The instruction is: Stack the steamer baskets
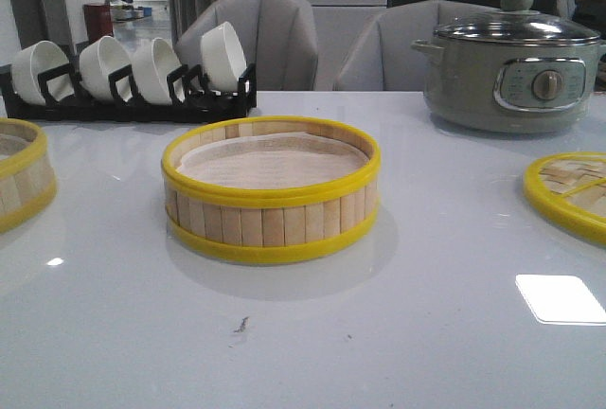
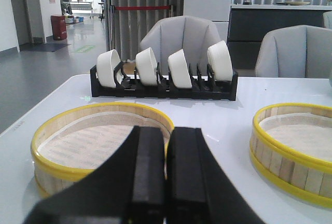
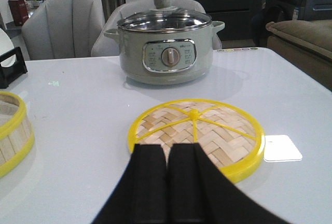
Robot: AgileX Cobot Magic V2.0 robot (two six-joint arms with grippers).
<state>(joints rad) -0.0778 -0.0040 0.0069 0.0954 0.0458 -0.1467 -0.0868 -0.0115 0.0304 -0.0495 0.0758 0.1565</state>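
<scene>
One steamer basket [image 1: 271, 191] stands in the middle of the table [image 1: 426, 333], with free table all around it, and the second basket [image 1: 21, 172] is at the left edge of the front view. The woven lid [image 3: 196, 137] lies apart on the right. The left end effector [image 2: 166, 175] and the right end effector [image 3: 168, 177] are both closed and hold nothing.
</scene>
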